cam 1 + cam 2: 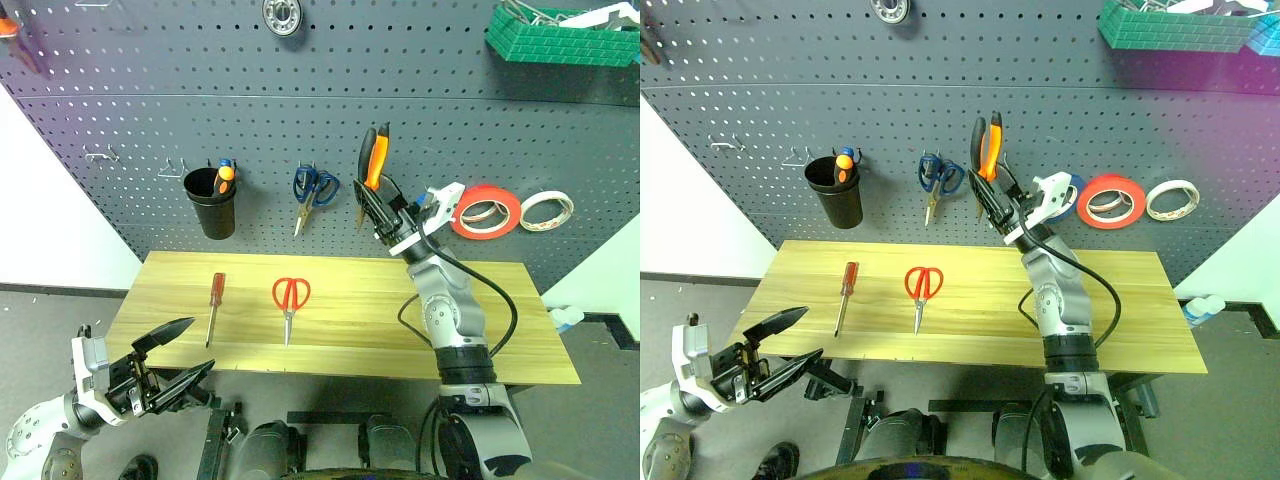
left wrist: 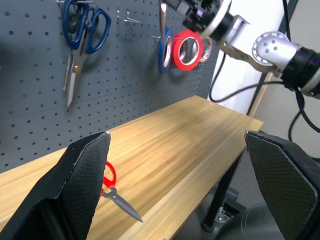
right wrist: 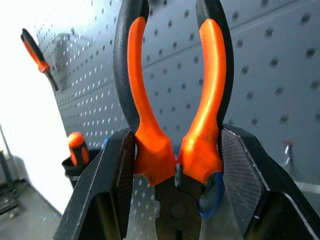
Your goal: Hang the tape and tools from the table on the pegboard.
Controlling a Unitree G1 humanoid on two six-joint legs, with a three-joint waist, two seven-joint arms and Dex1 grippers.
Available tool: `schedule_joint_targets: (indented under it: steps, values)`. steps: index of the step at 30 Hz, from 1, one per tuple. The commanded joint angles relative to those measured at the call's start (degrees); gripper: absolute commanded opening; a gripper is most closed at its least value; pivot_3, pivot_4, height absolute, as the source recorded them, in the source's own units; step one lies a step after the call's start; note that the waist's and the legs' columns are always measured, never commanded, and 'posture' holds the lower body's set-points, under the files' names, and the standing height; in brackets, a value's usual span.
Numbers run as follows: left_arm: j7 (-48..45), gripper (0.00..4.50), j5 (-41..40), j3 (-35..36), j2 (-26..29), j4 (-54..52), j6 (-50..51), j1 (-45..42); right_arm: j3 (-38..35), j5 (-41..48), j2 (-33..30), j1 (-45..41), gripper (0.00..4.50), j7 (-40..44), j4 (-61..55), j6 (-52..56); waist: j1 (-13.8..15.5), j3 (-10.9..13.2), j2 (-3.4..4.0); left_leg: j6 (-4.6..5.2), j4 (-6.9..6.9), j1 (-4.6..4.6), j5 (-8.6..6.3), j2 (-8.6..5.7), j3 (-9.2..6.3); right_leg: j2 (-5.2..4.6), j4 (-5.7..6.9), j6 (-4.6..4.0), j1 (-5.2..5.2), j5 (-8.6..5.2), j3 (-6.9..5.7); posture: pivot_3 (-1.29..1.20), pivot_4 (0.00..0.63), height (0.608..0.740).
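Right gripper (image 1: 378, 205) is raised before the pegboard (image 1: 150, 110), its two fingers pinching the pliers (image 1: 372, 160) low on the handles — handles up, nose down between the fingers, as the right wrist view confirms. Just beyond and beside the claw hang the blue roll and the tape (image 1: 486, 211), already on the board; the blue-handled scissors (image 1: 313, 188) hang on its other side. Below and nearer the robot lies the table (image 1: 520, 330), with the red scissors (image 1: 290, 300) and screwdriver (image 1: 215, 305) flat on it, well apart from the claw.

Left gripper (image 1: 170, 365) is spread wide, empty, well above table height, off the table's near edge.

Step in hand, by my judgement: hanging the pliers. The next move calls for finding a free hook and slipping the handle fork over it — then releasing without dislodging neighbours.
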Motion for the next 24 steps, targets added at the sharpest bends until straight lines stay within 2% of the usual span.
schedule_joint_targets:
  steps: [1,5,8,12,18,24]
  values:
    - [-0.2,4.50,-0.9,0.2,0.1,-1.8,-1.1,0.4,-1.2,-2.2,0.3,-4.8,2.14,-3.3,3.1,-4.4,0.0,0.0,0.01,-0.01,0.00,0.01,0.00,0.01,0.00,0.01,0.02,0.00,-0.01,0.00,0.00,-0.02,0.000,0.740]
    - [0.6,4.50,-0.7,-0.1,0.2,-2.8,-0.6,0.2,-2.0,-4.4,0.2,-9.0,2.14,-4.9,10.8,-9.1,0.1,0.0,0.00,-0.04,0.00,0.00,0.03,0.01,0.06,0.01,0.06,-0.01,0.02,0.00,0.00,-0.01,0.000,0.740]
    - [7.6,4.50,-1.7,-1.5,2.3,-9.8,5.9,-3.3,-2.5,-6.0,0.3,-12.4,2.14,-6.5,16.4,-12.8,0.3,0.0,0.00,-0.04,0.05,-0.02,0.03,0.01,0.07,-0.02,0.10,-0.01,0.11,0.00,0.00,0.00,0.000,0.740]
    - [13.0,4.50,-2.8,-1.9,3.8,-16.3,11.1,-3.8,-3.5,-8.6,-0.7,-18.0,2.14,-9.3,25.4,-18.5,-0.1,-0.1,0.08,-0.07,0.13,0.02,0.06,0.01,0.11,0.01,0.24,-0.01,0.18,0.03,0.04,0.01,0.000,0.740]
    - [17.7,4.50,-5.0,-1.1,5.1,-22.0,15.7,-3.2,-6.1,-7.7,-2.2,-23.0,2.14,-8.8,33.3,-22.7,0.1,-0.1,0.14,0.05,0.06,0.09,0.19,0.24,0.14,0.50,0.26,0.11,0.18,0.09,0.14,0.03,0.000,0.740]
    - [21.4,4.50,-6.8,-0.8,6.4,-25.9,19.0,-3.6,-6.5,-8.7,-1.2,-25.1,2.14,-10.0,37.3,-25.9,0.1,-0.1,0.15,-0.04,0.08,0.11,0.26,0.30,0.14,0.56,0.28,-0.13,0.19,0.08,0.14,0.04,0.000,0.740]
